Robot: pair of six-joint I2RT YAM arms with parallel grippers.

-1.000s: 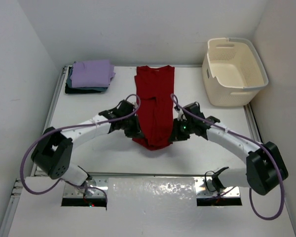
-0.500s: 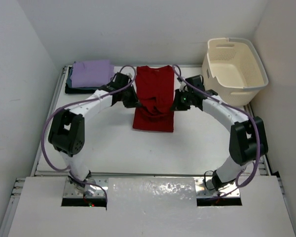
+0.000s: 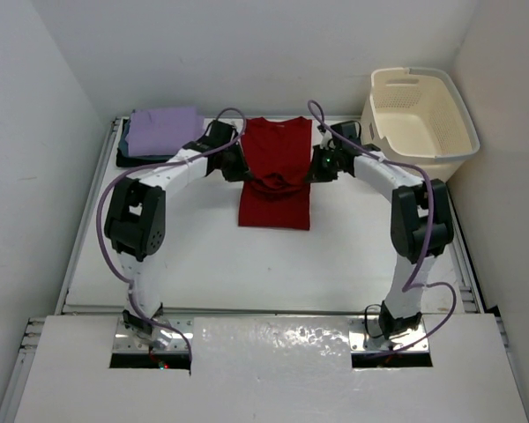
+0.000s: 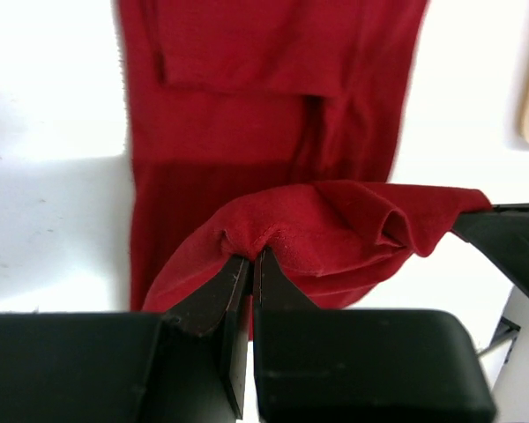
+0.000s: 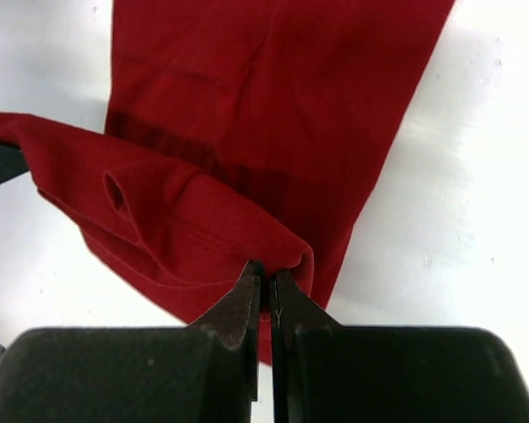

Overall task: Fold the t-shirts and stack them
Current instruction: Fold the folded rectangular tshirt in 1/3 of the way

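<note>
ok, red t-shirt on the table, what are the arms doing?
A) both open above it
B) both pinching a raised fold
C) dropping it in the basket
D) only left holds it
B: each wrist view shows the jaws shut on a lifted fold of the red fabric t-shirt.

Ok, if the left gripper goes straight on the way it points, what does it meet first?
Beyond the fold it pinches, the left gripper probably meets the red t-shirt lying flat; depth unclear.
</note>
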